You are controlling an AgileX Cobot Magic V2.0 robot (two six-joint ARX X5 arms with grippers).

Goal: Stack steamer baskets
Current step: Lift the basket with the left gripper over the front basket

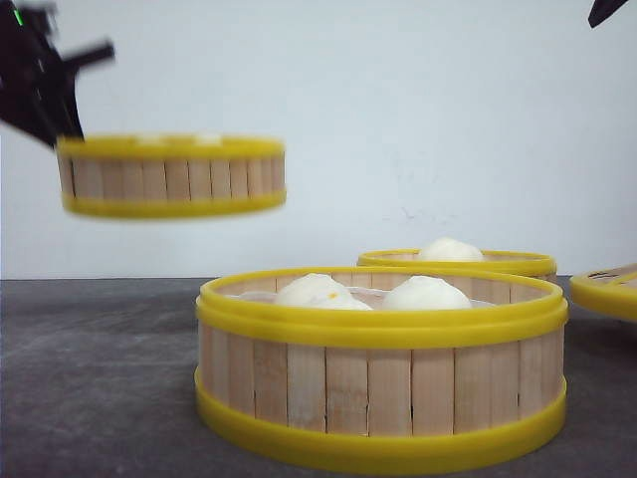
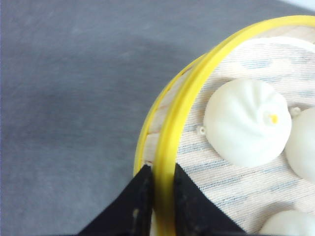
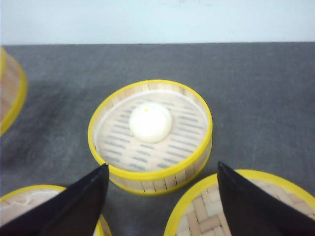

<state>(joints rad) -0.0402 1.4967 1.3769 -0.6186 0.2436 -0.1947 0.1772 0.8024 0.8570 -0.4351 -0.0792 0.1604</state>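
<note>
While the left gripper (image 2: 157, 196) pinches the rim of one steamer basket (image 1: 171, 176) up in the air, two more baskets (image 1: 382, 366) (image 1: 458, 261) sit on the table (image 1: 90, 378). Right gripper (image 3: 162, 196) hangs wide open, empty I think.

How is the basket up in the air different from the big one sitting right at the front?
The lifted basket hangs above the table, its rim pinched by the left gripper; the front basket rests on the table with nothing touching it. The lifted basket looks smaller and blurred in the front view, the front basket large and sharp. Both have pale wooden slat walls, yellow bands top and bottom, and white buns inside.
</note>
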